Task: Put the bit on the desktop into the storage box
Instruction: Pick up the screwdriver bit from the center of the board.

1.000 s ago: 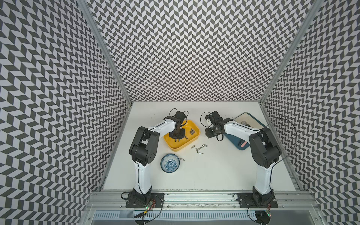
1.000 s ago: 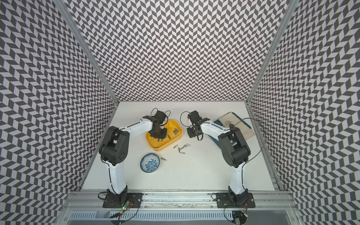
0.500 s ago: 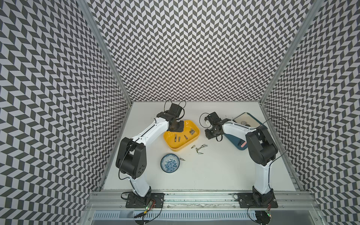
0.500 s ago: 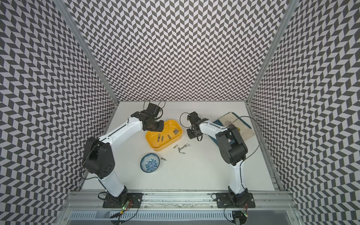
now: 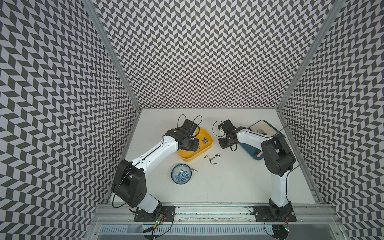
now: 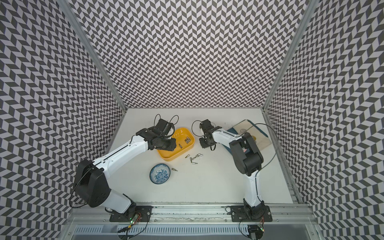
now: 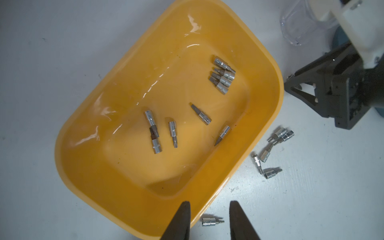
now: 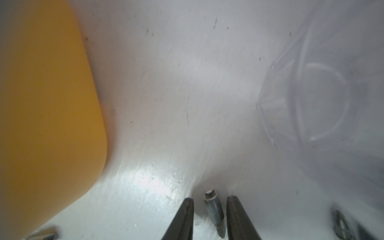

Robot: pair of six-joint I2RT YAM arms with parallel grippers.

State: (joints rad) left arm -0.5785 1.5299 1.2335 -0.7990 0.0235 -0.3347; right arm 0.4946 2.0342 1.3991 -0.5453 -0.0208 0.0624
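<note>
The yellow storage box (image 5: 190, 155) (image 6: 166, 154) (image 7: 128, 166) sits on the white desktop (image 5: 228, 182) and holds several silver bits (image 7: 223, 74). More bits (image 5: 214, 158) (image 6: 194, 159) (image 7: 267, 154) lie loose on the desktop beside it. One bit lies alone by the bowl (image 5: 194, 170). My left gripper (image 5: 193, 145) (image 7: 209, 205) hangs above the box's edge, open and empty. My right gripper (image 5: 225, 143) (image 8: 209, 201) is down at the desktop right of the box, open. Its fingers stand either side of one bit (image 8: 214, 209), with gaps showing.
A blue-and-white bowl (image 5: 181, 173) (image 6: 160, 173) stands in front of the box. At the right lie a dark-blue board (image 5: 249, 150) and a clear plastic container (image 5: 259, 127) (image 8: 322, 104). Patterned walls close in three sides.
My left gripper has lifted out of the storage box and now hangs above its edge. The right gripper has stayed low, and its jaws have narrowed around a bit.
</note>
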